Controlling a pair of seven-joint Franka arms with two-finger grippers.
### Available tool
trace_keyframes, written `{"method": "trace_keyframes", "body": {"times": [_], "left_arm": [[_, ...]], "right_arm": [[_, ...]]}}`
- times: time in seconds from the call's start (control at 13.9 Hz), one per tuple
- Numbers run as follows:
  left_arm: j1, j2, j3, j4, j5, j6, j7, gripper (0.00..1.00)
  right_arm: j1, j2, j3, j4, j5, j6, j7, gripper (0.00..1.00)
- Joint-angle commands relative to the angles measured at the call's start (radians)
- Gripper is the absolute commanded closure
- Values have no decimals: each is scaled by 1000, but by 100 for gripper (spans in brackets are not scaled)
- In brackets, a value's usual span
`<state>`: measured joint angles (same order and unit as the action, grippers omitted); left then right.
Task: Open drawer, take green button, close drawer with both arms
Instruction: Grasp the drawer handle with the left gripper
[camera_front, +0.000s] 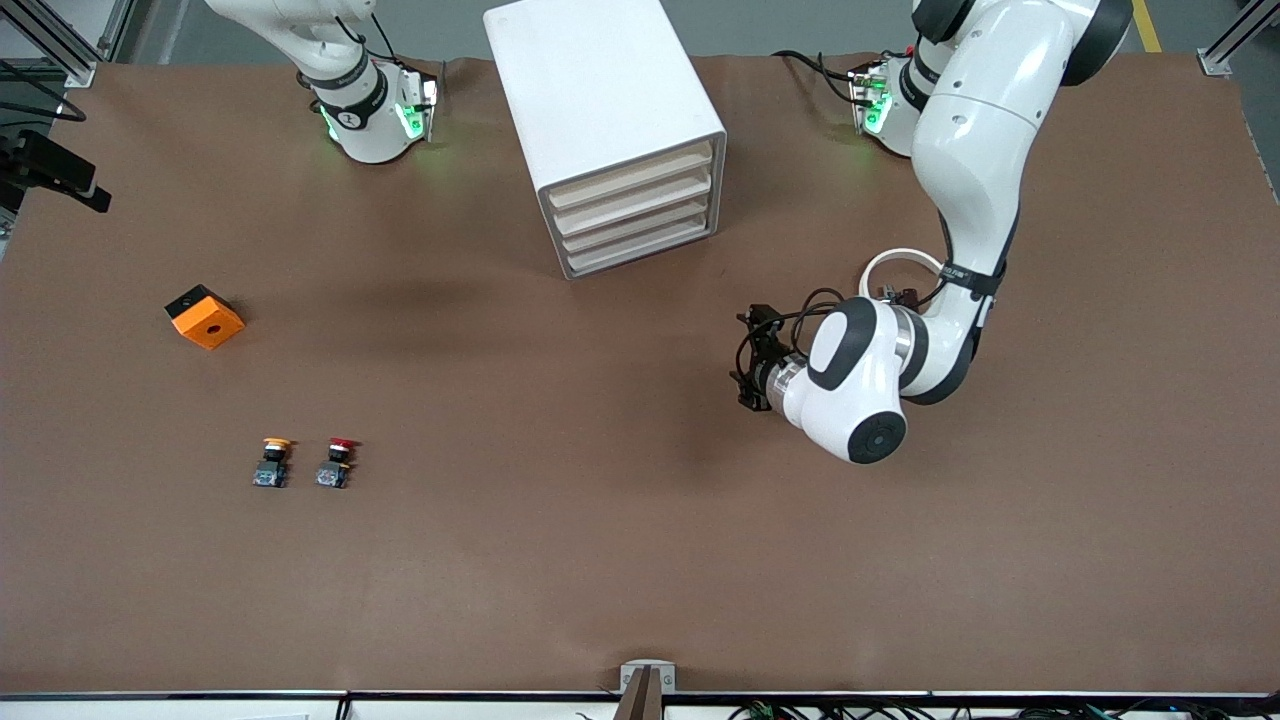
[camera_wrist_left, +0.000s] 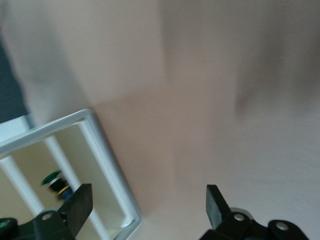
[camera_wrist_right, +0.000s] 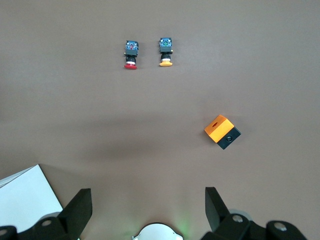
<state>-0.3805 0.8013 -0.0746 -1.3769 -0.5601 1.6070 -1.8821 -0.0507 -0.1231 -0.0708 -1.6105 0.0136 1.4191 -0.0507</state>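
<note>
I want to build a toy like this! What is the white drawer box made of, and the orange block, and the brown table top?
The cabinet looks like smooth matte white plastic: even colour, rounded edges; its drawer fronts are cream. The orange block seems hard plastic too, with sharp corners, a round hole and a black side. The table cover looks like dull brown paper or mat, showing faint creases and no shine; which one, I cannot tell.

Your work surface is a brown table (camera_front: 620, 560), evenly lit; aluminium frame posts (camera_front: 1225, 45) stand at its corners on grey floor (camera_front: 780, 25).
</note>
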Motion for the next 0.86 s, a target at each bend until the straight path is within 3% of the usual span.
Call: {"method": "trace_keyframes", "body": {"times": [0.0,0.22,0.79], "left_arm": [[0,47,1,36,-95,-125,-93,0],[0,68,-1,32,-181,-180,-169,0],[-61,133,-4,19,-256,-294,-258,0]], "right_arm": [[3,-1,-1,7,5,6,11,0],[-1,-3,-3,9,5,6,6,0],[3,-1,0,17,3,14,9,0]]}}
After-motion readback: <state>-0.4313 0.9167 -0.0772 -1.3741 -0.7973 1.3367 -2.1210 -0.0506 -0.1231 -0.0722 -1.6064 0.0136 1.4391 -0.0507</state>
